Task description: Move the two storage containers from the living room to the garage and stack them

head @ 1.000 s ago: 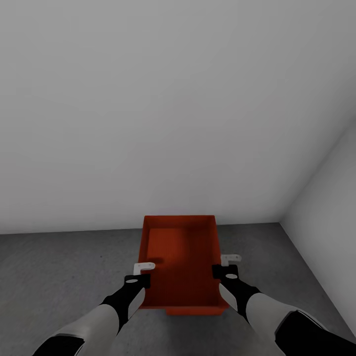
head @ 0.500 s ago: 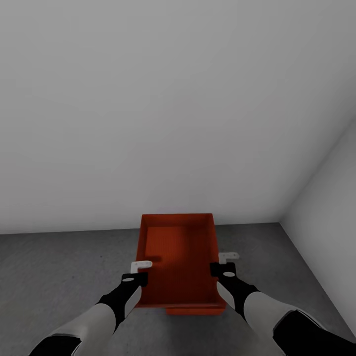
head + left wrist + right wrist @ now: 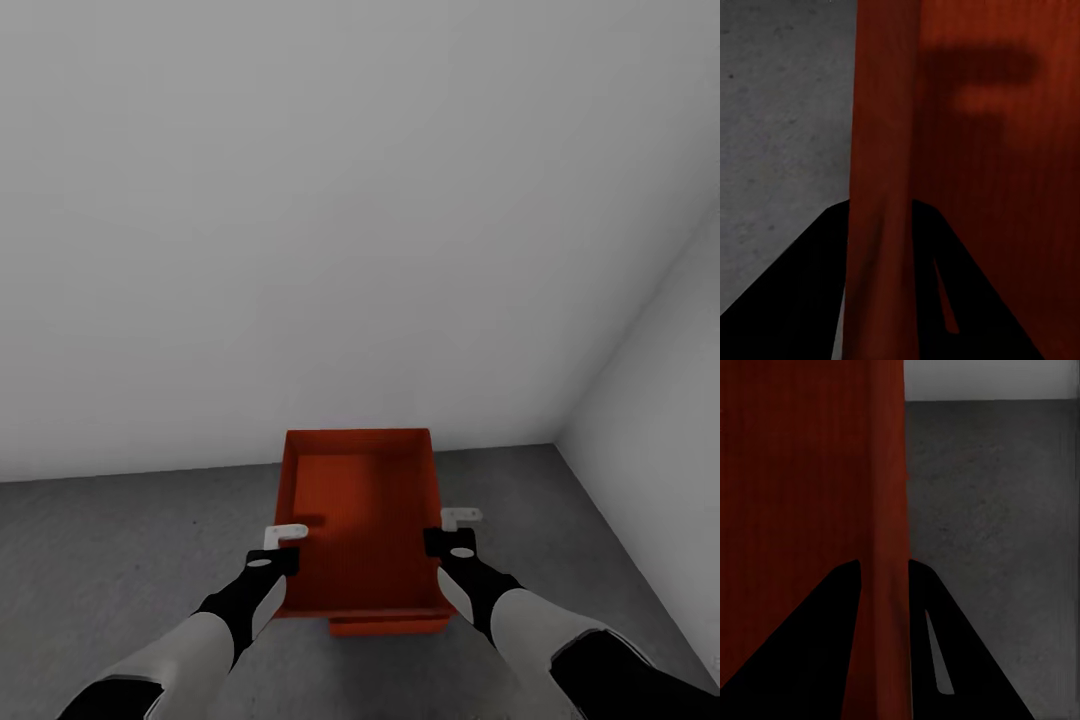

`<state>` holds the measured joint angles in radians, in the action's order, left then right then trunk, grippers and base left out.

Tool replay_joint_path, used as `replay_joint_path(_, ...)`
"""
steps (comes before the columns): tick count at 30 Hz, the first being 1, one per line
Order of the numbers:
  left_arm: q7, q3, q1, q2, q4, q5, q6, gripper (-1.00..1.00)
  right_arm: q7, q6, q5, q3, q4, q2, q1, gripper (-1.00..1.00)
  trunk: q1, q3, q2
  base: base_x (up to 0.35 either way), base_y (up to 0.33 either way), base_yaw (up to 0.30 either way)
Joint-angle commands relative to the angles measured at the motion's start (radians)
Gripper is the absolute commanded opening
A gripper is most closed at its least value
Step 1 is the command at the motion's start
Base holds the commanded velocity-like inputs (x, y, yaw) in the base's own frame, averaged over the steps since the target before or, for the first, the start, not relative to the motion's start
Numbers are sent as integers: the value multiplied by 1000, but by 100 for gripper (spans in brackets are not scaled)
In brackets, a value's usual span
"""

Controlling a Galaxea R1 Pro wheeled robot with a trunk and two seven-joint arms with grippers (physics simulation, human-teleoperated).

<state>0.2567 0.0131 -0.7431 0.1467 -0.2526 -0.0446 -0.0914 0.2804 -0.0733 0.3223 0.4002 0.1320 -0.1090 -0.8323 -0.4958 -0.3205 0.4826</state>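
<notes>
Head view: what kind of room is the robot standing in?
Probably a garage or bare storage room: a rough, mottled dark grey concrete floor, plain pale grey walls meeting in a corner, and an open orange-red rectangular box held by both grippers.

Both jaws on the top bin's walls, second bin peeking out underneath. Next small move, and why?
Probably keep both grips and turn slightly right, to line the upper container up over the lower one before lowering. Left gripper and right gripper each clamp a side wall, and the lower container shows as an edge just beneath, on the concrete floor. The pictures don't settle whether the two already touch, so lower gently before opening.
</notes>
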Motion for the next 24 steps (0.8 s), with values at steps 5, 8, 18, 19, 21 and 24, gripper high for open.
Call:
replay_joint_path(5,6,7,-1,-1,-7,-3,-7,-100,3,-2,-23,-24,-9,3,-1,-100,0,-5,2,0,0,-199)
replay_joint_path(8,33,18,-1,-1,-7,-3,-7,-100,3,-2,276,266,-28,34,-1,-100,0,-7,2,0,0,-198)
replay_joint_path(18,33,18,-1,-1,-7,-3,-7,-100,4,-2,276,266,-28,35,-1,-100,0,-9,2,0,0,-66)
replay_joint_path(19,33,18,-1,-1,-7,-3,-7,-100,4,-2,276,266,-28,35,-1,-100,0,-9,2,0,0,-4)
replay_joint_path(21,32,18,-1,-1,-7,-3,-7,-100,6,-2,276,266,-28,35,-1,-100,0,-9,2,0,0,-2)
replay_joint_path(24,32,18,-1,-1,-7,-3,-7,-100,10,-3,276,266,-28,35,-1,-100,0,-9,2,0,0,0)
